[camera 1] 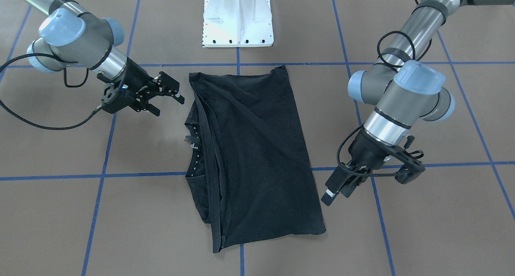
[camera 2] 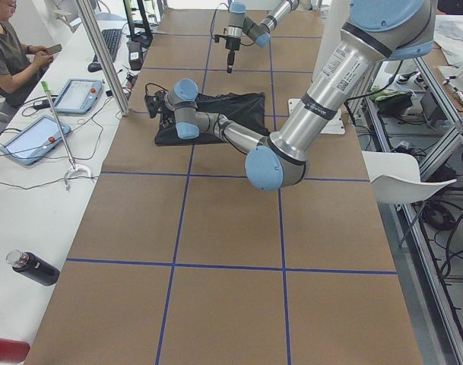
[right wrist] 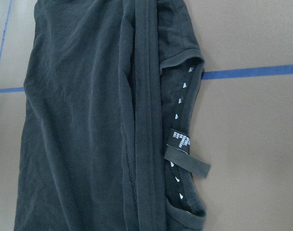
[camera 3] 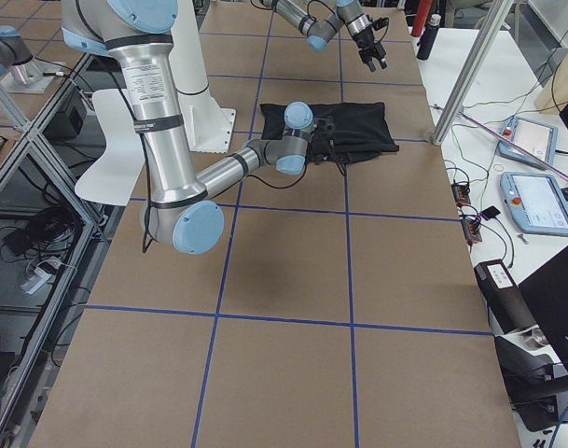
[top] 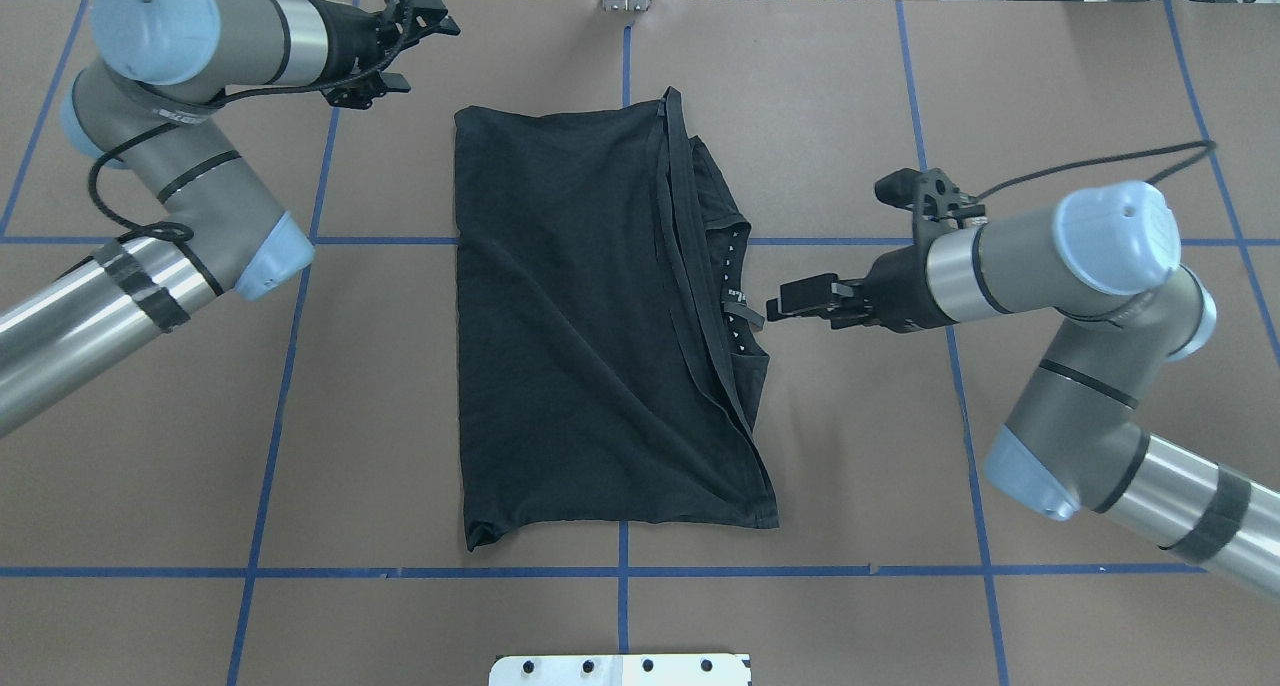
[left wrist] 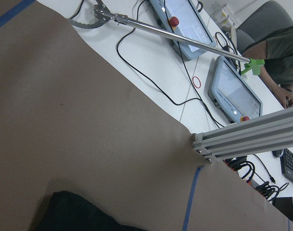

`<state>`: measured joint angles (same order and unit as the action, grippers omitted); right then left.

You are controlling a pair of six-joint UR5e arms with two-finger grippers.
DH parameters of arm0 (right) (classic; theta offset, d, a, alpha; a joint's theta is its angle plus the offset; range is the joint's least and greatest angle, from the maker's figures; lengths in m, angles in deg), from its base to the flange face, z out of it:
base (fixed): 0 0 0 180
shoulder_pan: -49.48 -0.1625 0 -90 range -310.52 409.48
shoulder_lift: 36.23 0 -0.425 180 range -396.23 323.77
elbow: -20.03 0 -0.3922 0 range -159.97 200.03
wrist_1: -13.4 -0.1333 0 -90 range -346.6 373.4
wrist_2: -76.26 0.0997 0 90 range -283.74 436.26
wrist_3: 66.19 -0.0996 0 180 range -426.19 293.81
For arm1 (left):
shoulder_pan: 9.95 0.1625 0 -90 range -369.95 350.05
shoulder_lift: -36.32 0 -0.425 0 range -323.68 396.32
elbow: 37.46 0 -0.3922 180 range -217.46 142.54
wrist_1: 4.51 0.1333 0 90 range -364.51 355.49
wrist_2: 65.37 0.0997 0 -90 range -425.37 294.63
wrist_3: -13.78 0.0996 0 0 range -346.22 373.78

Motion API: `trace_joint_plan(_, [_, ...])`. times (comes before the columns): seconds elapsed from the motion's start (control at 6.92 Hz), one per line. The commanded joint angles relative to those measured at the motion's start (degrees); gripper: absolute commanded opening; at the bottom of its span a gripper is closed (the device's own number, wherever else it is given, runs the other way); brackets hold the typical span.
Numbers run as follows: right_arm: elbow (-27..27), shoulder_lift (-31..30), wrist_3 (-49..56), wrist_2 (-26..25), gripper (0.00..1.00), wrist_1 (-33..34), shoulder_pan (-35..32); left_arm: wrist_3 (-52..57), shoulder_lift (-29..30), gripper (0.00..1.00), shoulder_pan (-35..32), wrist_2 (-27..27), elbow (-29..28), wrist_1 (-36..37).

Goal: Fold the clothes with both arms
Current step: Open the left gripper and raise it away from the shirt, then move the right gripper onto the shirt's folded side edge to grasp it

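Note:
The black T-shirt (camera 1: 257, 147) lies flat mid-table (top: 570, 326), folded lengthwise into a long rectangle. Its collar and neck label (right wrist: 184, 144) show along the edge toward my right arm. The logo is hidden. My right gripper (camera 1: 169, 103) is open and empty, level with the collar and just clear of it (top: 785, 304). My left gripper (camera 1: 337, 193) is open and empty, off the shirt's far corner on my left side (top: 415, 51). The left wrist view shows only that corner of the shirt, and mostly bare table and the things past its edge.
The white pedestal base (camera 1: 237, 22) stands at the robot's side of the table. Blue tape lines cross the brown table (top: 300, 386). An aluminium post (left wrist: 247, 134), tablets (camera 2: 75, 95), cables and a seated operator (camera 2: 11, 53) are past the far edge. A bottle (camera 2: 33, 268) lies there.

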<state>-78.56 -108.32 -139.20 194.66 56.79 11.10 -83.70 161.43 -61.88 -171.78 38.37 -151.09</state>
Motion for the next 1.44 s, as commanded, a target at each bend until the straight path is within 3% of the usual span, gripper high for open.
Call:
trace_joint_plan(0.0, [-0.02, 6.95, 7.05, -5.5, 1.0, 12.9, 3.55, 0.36, -5.99, 1.0, -0.19, -3.01, 9.91, 4.0])
trace_joint_plan(0.14, [-0.11, 7.06, 9.53, -10.07, 0.99, 15.21, 6.18, 0.36, -7.59, 1.0, -0.19, -3.37, 12.13, 4.1])
trace_joint_plan(0.29, [-0.02, 7.58, 12.77, -13.51, 0.92, 18.45, 7.95, 0.18, -7.6, 1.0, -0.1, -3.46, 12.59, 4.1])
trace_joint_plan(0.58, [0.16, 10.47, 19.99, -14.95, 0.75, 26.45, 8.41, 0.01, -8.12, 1.0, -0.1, -4.6, 12.59, 4.02])
trace_joint_plan(0.87, [1.38, 10.83, 20.19, -17.31, 0.59, 26.92, 10.42, -0.08, -8.3, 1.0, -0.01, -4.69, 12.42, 3.93])
trace_joint_plan(1.3, [3.58, 11.28, 21.94, -19.87, 0.48, 27.1, 11.31, -0.08, -8.31, 1.0, -0.01, -4.69, 12.33, 3.93])
